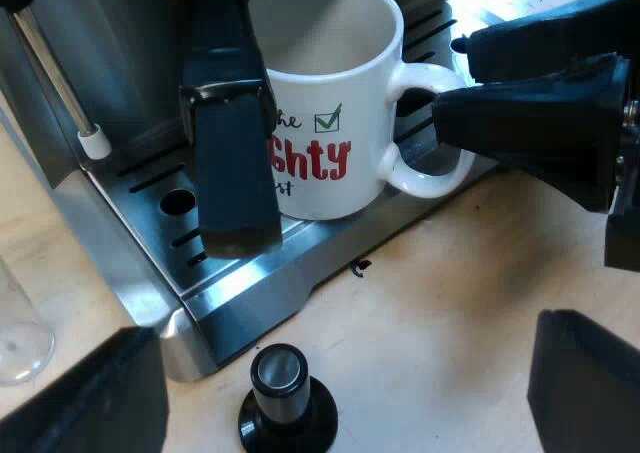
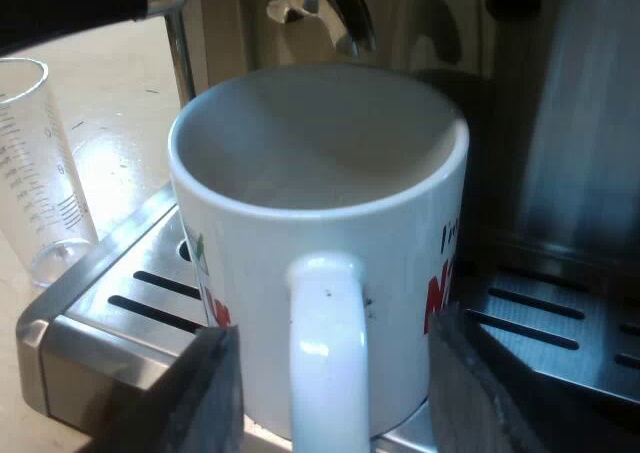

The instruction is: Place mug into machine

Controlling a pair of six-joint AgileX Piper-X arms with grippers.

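A white mug (image 1: 320, 93) with red lettering stands upright on the machine's slotted drip tray (image 1: 240, 283), under the metal holder's spouts (image 2: 335, 13). The mug (image 2: 320, 213) looks empty. My right gripper (image 2: 335, 373) is open, with a finger (image 2: 210, 393) on either side of the mug's handle (image 2: 325, 333) and a gap to each. From the left wrist view, the right gripper (image 1: 452, 73) is at the mug's handle (image 1: 425, 128). My left gripper (image 1: 340, 373) hangs open over the wooden table in front of the tray, holding nothing.
The holder's dark handle (image 1: 230, 153) sticks out over the tray in front of the mug. A black-knobbed tamper (image 1: 285, 403) stands on the table close to the tray's edge. A measuring glass (image 2: 40, 173) stands beside the tray, near the steam wand (image 1: 60, 83).
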